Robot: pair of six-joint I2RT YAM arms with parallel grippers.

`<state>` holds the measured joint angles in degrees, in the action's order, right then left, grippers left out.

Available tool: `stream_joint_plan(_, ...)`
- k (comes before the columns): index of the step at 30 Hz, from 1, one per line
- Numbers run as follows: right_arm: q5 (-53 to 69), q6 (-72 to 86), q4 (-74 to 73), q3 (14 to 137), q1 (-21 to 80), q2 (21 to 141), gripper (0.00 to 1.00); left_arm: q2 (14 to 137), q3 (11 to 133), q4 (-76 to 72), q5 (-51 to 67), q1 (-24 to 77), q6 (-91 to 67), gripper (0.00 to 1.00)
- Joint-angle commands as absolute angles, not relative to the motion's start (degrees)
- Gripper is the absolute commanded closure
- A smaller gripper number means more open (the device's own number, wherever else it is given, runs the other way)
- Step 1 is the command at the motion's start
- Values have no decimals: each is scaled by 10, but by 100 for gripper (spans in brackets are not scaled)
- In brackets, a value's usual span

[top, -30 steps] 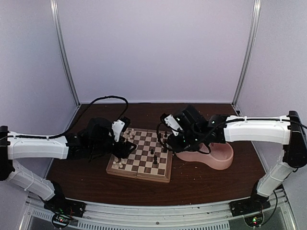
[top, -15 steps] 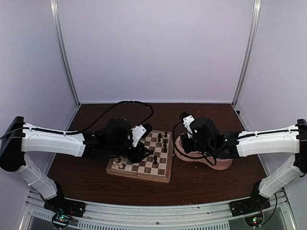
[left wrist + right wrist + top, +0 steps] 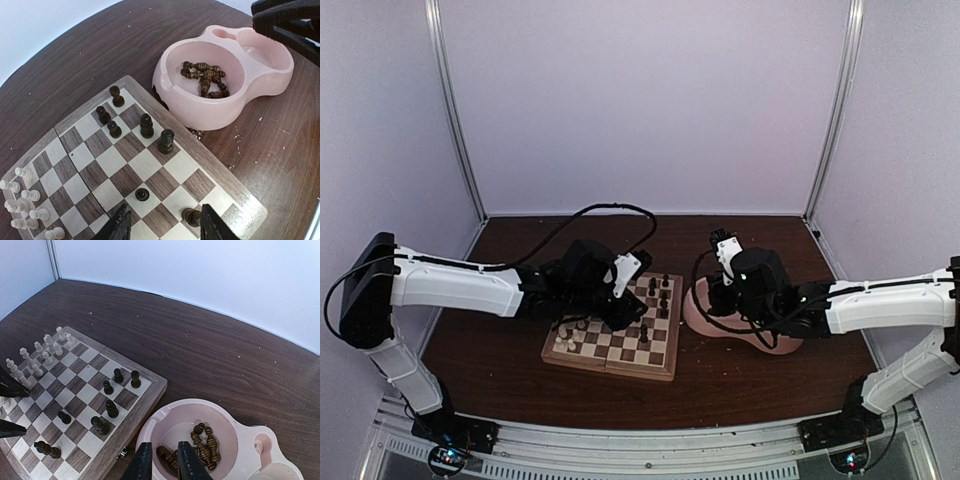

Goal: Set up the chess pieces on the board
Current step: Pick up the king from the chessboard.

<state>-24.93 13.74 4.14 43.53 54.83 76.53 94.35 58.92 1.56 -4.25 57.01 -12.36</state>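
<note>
Brown surface (image 3: 750, 380): checkered wooden board (image 3: 605, 350) partly set; dark carved chess pieces (image 3: 205, 80) lie unplaced in pink bowl (image 3: 200, 117) under right gripper (image 3: 164, 446). It and left gripper (image 3: 166, 211) stand part-open, empty.

white-shelled arms (image 3: 450, 288), black joints (image 3: 582, 272), looping black cables (image 3: 610, 206), black-fingered left gripper (image 3: 165, 210) and right gripper (image 3: 163, 446)

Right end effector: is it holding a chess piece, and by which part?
Nothing is held. The right end effector hangs over the pink bowl, jaws slightly apart and empty; the dark pieces lie loose inside.
</note>
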Motion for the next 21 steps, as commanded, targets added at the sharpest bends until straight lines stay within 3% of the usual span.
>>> stream_joint_plan(1, -263, 143, 45, 448, 546, 774, 80, 949, 591, 23, -33, 581, -124, 53)
stream_joint_plan(9, -268, 139, 35, 460, 546, 789, 80, 961, 621, 77, -36, 593, -120, 54)
stream_joint_plan(14, -282, 137, 28, 462, 546, 790, 80, 964, 632, 103, -36, 599, -123, 61)
stream_joint_plan(21, -288, 137, 27, 462, 545, 786, 80, 996, 666, 142, -44, 601, -128, 60)
